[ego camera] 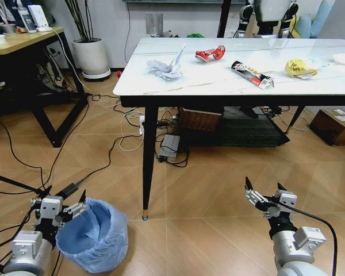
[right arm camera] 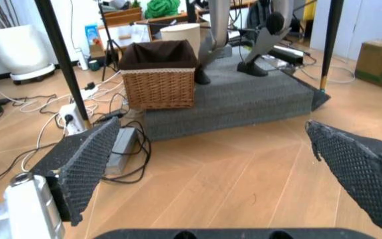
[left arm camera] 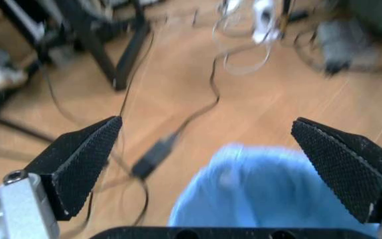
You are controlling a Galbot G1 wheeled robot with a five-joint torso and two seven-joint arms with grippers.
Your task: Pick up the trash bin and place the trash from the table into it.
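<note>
My left gripper (ego camera: 58, 208) hangs low over the floor with its jaws spread wide, just beside the rim of the trash bin (ego camera: 98, 236), which stands on the floor near the table's (ego camera: 218, 86) front left leg. My right gripper (ego camera: 269, 198) is also wide open, above bare floor in front of the table. On the table lie white tissues (ego camera: 167, 68) near its left edge, a red wrapper (ego camera: 210, 54), a black-red-yellow stick pack (ego camera: 252, 73) and a yellow wrapper (ego camera: 299, 68)

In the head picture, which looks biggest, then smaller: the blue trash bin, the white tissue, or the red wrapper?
1. trash bin, biggest, though it sits nearest the camera.
2. white tissue.
3. red wrapper, smallest, but close to the tissue in size.
</note>
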